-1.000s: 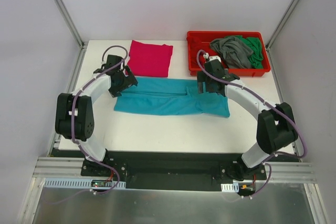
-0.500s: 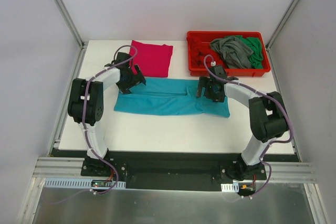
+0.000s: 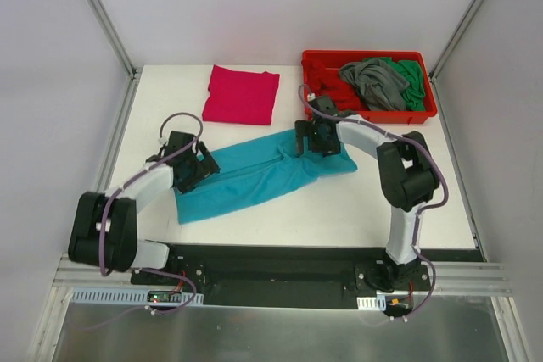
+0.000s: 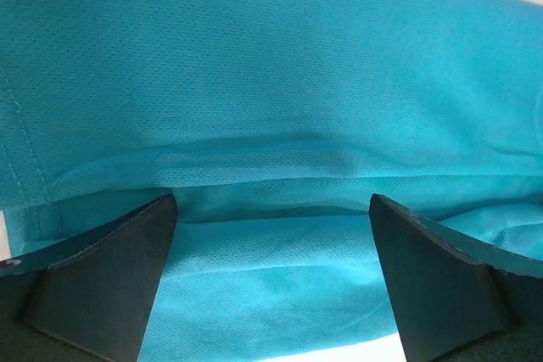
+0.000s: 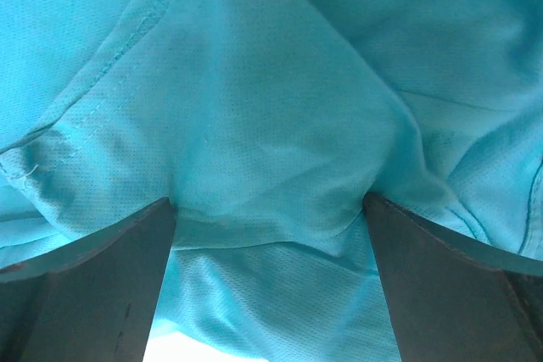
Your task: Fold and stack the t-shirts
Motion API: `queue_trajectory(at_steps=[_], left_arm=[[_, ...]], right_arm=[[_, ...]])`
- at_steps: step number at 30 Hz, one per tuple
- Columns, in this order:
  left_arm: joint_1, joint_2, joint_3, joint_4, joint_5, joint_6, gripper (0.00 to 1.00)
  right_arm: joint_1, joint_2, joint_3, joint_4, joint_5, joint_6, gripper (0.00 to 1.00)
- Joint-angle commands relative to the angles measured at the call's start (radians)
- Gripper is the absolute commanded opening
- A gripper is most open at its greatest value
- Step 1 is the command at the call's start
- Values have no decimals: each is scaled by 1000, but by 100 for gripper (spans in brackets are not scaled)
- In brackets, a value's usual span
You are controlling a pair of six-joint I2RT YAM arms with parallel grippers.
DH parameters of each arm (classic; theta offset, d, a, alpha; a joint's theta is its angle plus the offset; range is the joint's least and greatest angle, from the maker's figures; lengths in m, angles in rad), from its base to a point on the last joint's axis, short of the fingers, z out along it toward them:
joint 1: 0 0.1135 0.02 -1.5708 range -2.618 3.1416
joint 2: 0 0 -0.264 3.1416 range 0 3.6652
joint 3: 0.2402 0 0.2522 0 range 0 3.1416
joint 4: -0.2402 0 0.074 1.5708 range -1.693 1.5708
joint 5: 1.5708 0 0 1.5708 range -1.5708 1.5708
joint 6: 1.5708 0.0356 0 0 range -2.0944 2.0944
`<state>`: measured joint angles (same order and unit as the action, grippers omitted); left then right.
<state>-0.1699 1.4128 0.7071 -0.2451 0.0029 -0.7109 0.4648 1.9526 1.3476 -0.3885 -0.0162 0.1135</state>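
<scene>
The teal-blue t-shirt (image 3: 254, 177) lies in a long folded strip, slanting from near left to far right on the white table (image 3: 356, 201). My left gripper (image 3: 193, 169) presses down on its near-left end. In the left wrist view the gripper (image 4: 271, 277) is open, and flat layers of the teal-blue shirt (image 4: 271, 82) span the gap between its fingers (image 4: 102, 286). My right gripper (image 3: 310, 137) sits on the far-right end. It (image 5: 270, 277) is open too, over rumpled teal-blue cloth (image 5: 254, 108). A folded magenta-pink t-shirt (image 3: 242, 95) lies at the back.
A red tray (image 3: 370, 115) at the back right holds a crumpled grey shirt (image 3: 373, 80) and a green shirt (image 3: 413, 78). Metal frame posts rise at the table's back corners. The right arm's elbow stands near the table's right side.
The teal-blue shirt lay level across the table and now slants. The left gripper slid toward the near edge with the shirt's left end. The right gripper moved left and slightly back.
</scene>
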Motion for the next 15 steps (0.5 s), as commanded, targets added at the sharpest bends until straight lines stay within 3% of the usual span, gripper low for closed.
queue_trajectory(at_steps=[1, 8, 15], left_arm=[[1, -138, -188, -135, 23, -61, 99], [1, -360, -285, -183, 46, -111, 99], [1, -362, -253, -218, 26, -99, 99]], right_arm=[[78, 100, 157, -183, -47, -106, 96], [106, 270, 386, -265, -134, -187, 96], [130, 429, 629, -332, -232, -233, 96]])
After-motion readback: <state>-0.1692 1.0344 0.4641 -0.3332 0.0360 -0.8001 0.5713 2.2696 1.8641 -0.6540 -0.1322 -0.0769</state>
